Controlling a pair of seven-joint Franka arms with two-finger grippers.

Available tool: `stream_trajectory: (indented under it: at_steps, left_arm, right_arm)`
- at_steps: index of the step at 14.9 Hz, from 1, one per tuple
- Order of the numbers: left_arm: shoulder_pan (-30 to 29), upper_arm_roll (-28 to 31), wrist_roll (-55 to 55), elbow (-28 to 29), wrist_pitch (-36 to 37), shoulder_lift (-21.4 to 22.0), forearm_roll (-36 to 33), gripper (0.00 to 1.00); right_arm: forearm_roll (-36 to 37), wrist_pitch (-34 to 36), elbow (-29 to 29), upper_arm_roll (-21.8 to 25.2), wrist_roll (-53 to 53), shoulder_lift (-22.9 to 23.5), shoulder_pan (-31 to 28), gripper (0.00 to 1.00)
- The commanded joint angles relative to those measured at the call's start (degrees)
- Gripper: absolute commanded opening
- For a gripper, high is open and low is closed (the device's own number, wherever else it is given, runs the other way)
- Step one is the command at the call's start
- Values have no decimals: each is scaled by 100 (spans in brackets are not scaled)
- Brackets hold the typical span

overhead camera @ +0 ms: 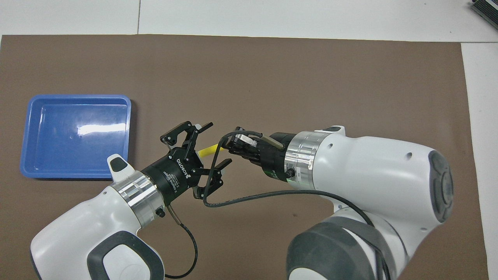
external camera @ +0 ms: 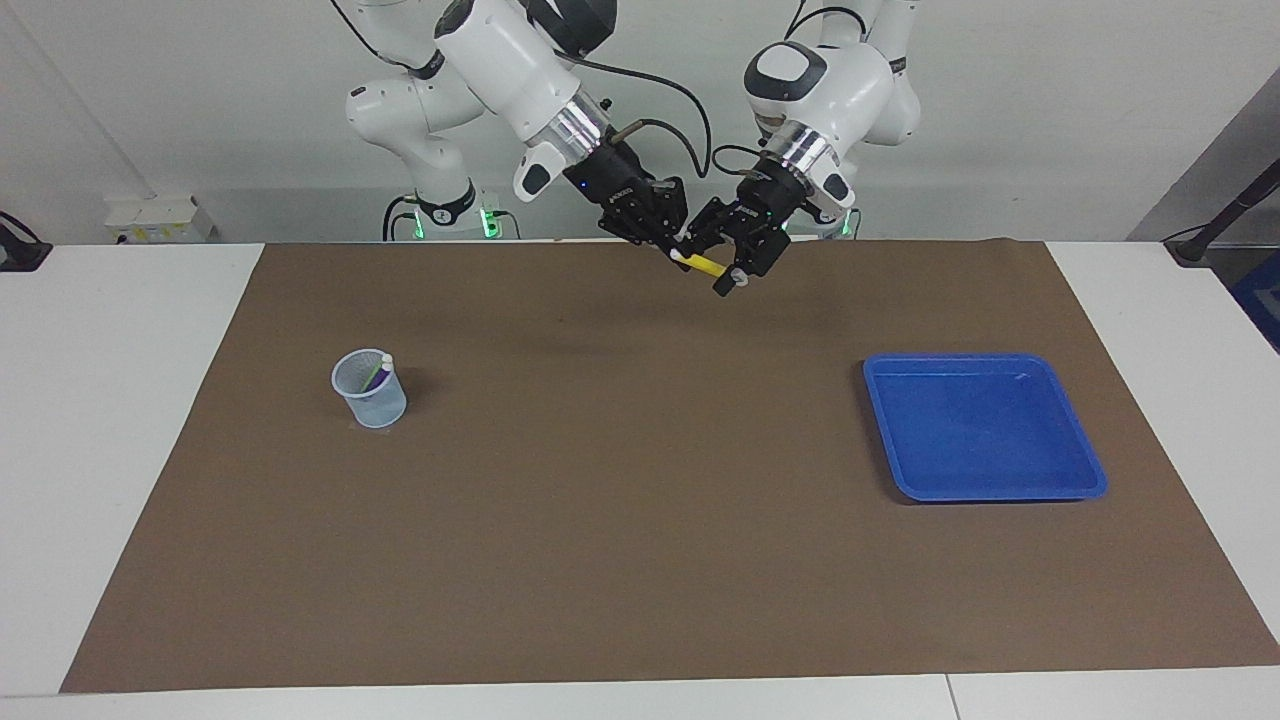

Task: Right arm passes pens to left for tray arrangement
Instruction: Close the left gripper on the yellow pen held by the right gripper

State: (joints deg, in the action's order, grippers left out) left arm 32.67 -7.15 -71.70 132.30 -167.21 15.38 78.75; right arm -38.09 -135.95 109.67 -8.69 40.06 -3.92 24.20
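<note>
We see the right gripper clamped on the yellow pen, holding it in the air over the brown mat at the robots' edge of the table. The left gripper has its fingers spread wide on either side of the pen's free end, not yet closed on it. The tray lies toward the left arm's end. Two more pens stand in the cup toward the right arm's end.
</note>
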Motion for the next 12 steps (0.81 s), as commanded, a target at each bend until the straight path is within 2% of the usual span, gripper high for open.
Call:
stream_trajectory:
  at_steps: [1,2,6,8,10,11,12]
  left_arm:
    - [-68,39,103,15,110,88,35,82]
    - [-77,39,121,15,153,96,27,75]
    - [-217,47,200,15,347,158,0,34]
    - [-235,47,200,24,400,219,-70,20]
    - [-235,47,200,67,418,228,-88,21]
    - [-235,47,200,85,418,263,-96,29]
    - [-235,47,200,155,418,333,-96,55]
  right_arm:
    - [-164,-55,125,-1,-104,-82,6,0]
    - [-155,-11,125,-1,-122,-82,6,0]
    - [-146,297,125,8,-315,-109,-20,0]
    - [-146,297,117,8,-324,-109,-38,0]
    - [-146,297,116,8,-324,-109,-38,0]
    - [-146,297,116,8,-324,-109,-38,0]
    - [-146,297,116,8,-324,-109,-38,0]
